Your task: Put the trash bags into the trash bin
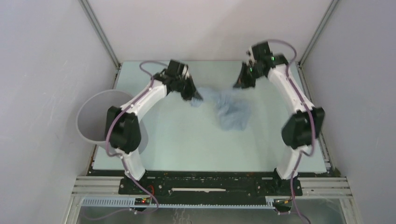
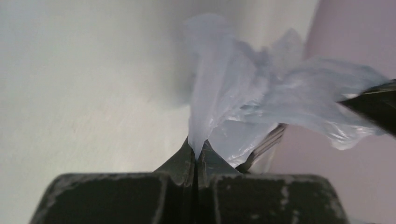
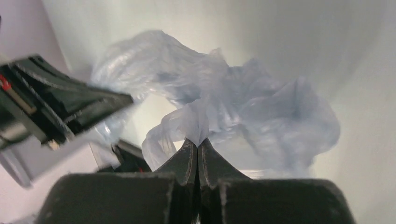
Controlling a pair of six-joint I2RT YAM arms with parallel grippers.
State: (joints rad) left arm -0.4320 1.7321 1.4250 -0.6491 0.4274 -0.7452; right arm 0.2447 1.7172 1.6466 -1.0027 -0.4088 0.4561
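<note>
Your left gripper (image 1: 196, 97) and right gripper (image 1: 238, 84) each pinch the bag (image 1: 229, 111), holding it up over the table, probably to carry it to the bin (image 1: 89, 116) at near left.

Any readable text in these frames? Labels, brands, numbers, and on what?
None. No lettering shows on the bag, the bin or the table.
A red spot on the left gripper, seen from the right wrist, is too blurred to read.
</note>
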